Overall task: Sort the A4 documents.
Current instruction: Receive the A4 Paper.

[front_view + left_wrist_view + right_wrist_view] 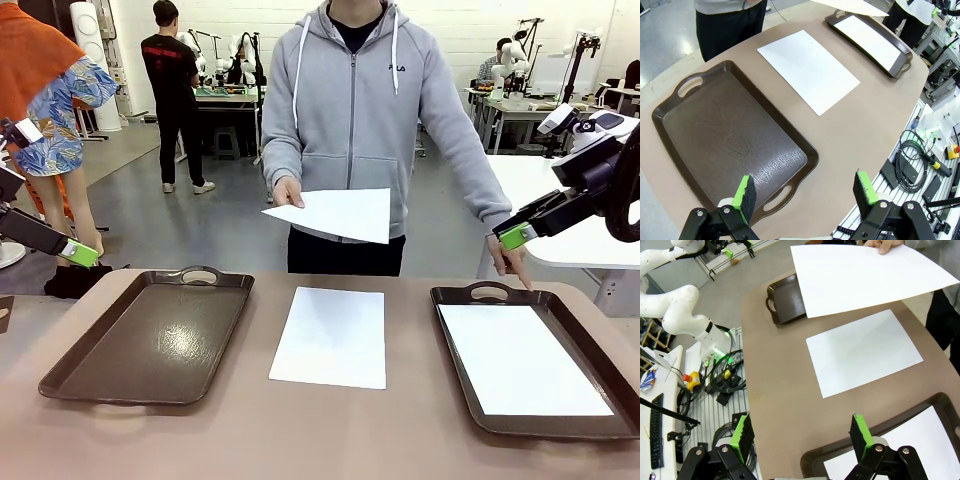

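Front view: you see the middle sheet (330, 335) flat on the table (300, 430) between the left tray (150, 335) and the right tray (560, 428), its long axis running from robot to person. A second sheet (522, 358) lies in the right tray, on the same heading. A hand (288, 192) holds a third sheet (335, 213) above the table, long axis crosswise. The left gripper (805, 192) and right gripper (802, 435) stand released, grasping nothing.
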